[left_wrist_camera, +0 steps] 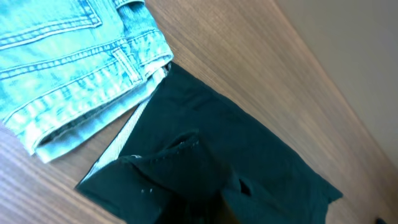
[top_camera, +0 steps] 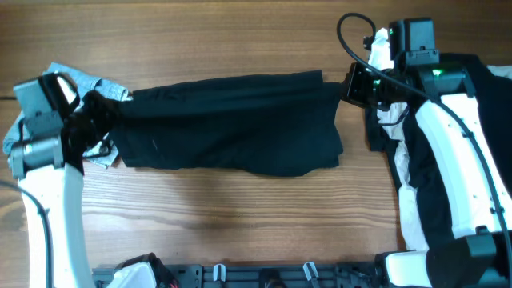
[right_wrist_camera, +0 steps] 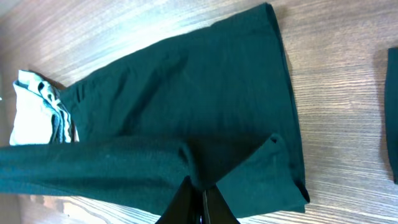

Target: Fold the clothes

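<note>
The black shorts [top_camera: 232,120] lie stretched sideways across the middle of the table. My left gripper [top_camera: 100,108] is shut on their left end, pinching a raised fold [left_wrist_camera: 186,162]. My right gripper [top_camera: 346,86] is shut on their right end, lifting a ridge of black cloth [right_wrist_camera: 202,168]. A heap of black and off-white garments [top_camera: 416,176] lies under the right arm at the table's right side.
A pair of light blue denim shorts [top_camera: 80,84] lies at the far left, right beside the black shorts; it also shows in the left wrist view [left_wrist_camera: 68,68]. Bare wooden table [top_camera: 240,216] spreads in front of the shorts.
</note>
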Robot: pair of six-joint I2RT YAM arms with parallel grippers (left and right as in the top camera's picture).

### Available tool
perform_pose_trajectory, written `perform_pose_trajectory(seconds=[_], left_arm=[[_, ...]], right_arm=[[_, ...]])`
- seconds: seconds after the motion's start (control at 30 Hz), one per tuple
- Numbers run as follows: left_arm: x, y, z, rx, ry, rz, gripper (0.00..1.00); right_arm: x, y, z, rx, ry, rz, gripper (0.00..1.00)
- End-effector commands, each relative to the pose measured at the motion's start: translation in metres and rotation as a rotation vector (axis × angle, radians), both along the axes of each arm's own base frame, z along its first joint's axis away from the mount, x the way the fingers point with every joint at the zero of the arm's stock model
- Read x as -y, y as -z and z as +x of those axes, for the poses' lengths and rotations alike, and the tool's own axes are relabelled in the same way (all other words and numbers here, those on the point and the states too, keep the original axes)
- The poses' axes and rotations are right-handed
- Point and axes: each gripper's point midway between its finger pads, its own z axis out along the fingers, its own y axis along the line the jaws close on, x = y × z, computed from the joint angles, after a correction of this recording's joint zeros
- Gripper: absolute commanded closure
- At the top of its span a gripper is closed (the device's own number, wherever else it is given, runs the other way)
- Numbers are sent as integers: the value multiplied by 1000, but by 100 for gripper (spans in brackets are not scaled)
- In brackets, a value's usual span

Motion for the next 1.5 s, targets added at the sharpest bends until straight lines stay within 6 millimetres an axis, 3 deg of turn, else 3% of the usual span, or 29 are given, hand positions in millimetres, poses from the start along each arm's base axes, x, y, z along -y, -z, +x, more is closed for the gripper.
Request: perform_pose_trajectory(seconds=[0.0,0.07,0.13,0.3,0.37,0.43,0.5,0.63,0.7,0.77,0.87,0.93,1.0,1.1,1.17,1.3,1.4,1.47], left_arm=[[-25,7,21,5,-44,83,96],[-29,10,35,30,-45,91,96],[-35,22,42,9,-56,99,96],[-40,49,60,-23,-55,96,95],[-35,57,75,-9,-33,100,91],[-26,61,80,-10,-8,100,91],[-19,61,81,-8,8,101,91],[-17,61,81,-12,14,99,91],[-17,62,80,-16,14,98,91],[-16,62,80,-18,14,97,91],[-16,62,80,-18,14,97,92],[-16,62,80,-18,14,97,92],[-16,62,80,-18,14,97,92],[-16,62,80,-18,14,97,92],[-16,62,79,-20,14,97,92],[-15,61,75,-29,44,118,92],[-14,55,72,-24,55,130,93],[-13,53,72,-19,76,146,93]], right_arm=[[12,9,7,-27,54,-33,96],[14,14,15,-15,63,-41,96],[12,19,34,24,65,-38,87],[10,49,57,7,70,-37,89],[9,58,66,24,51,-45,68],[2,59,69,59,-30,-49,53],[-8,72,63,29,-86,-63,51],[-54,138,49,-72,-294,-103,51],[-66,172,40,-147,-329,-111,51],[-72,183,32,-173,-372,-122,52],[-79,184,33,-150,-385,-140,51],[-80,183,35,-143,-384,-138,80],[-75,177,31,-158,-377,-139,96],[-71,142,31,-102,-368,-134,96],[-57,89,23,-24,-332,-148,96],[-27,21,-2,46,-173,-220,96],[-18,-10,-23,77,-117,-210,96],[-17,-17,-27,80,-87,-193,96]])
